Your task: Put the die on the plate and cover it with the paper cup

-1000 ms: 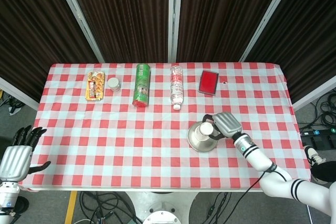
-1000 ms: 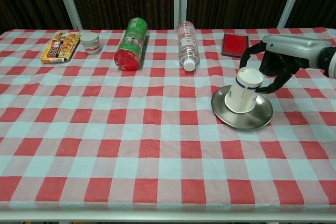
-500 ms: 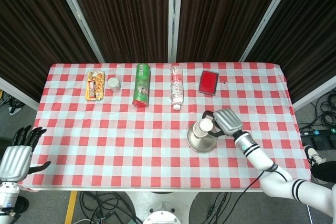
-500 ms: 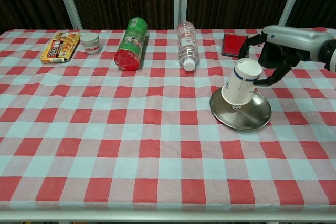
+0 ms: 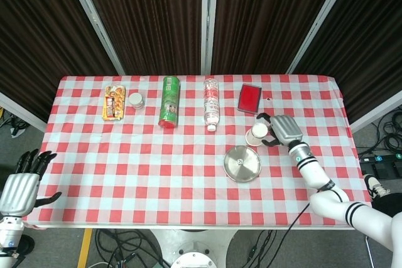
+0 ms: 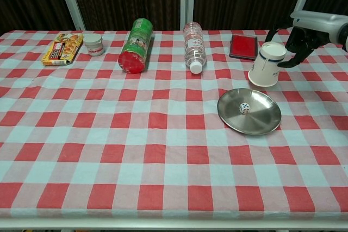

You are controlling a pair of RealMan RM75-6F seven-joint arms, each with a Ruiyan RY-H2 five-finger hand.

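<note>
— What lies along the far side of the surface (image 6: pixel 163 161)?

— One snack box (image 6: pixel 61 48), one small jar (image 6: pixel 94 44), one green can (image 6: pixel 134 45), one bottle (image 6: pixel 193 46), one red case (image 6: pixel 243 45).

— The die (image 6: pixel 244 108)?

— On the plate (image 6: pixel 261 126), uncovered (one paper cup (image 6: pixel 267 64), inverted, tilted, held by the right hand (image 6: pixel 303 39) beyond). Left hand (image 5: pixel 19 187) spread, off the left edge.

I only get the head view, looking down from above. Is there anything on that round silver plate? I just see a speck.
Observer: Yes. The chest view shows a small white die with dark dots lying on the plate, uncovered.
Operator: And the cup next to it, which way up is it?
Observer: The paper cup is upside down and tilted, its flat bottom on top. It is behind the plate, not over it, and the right hand holds it with its fingers around the upper end.
</note>
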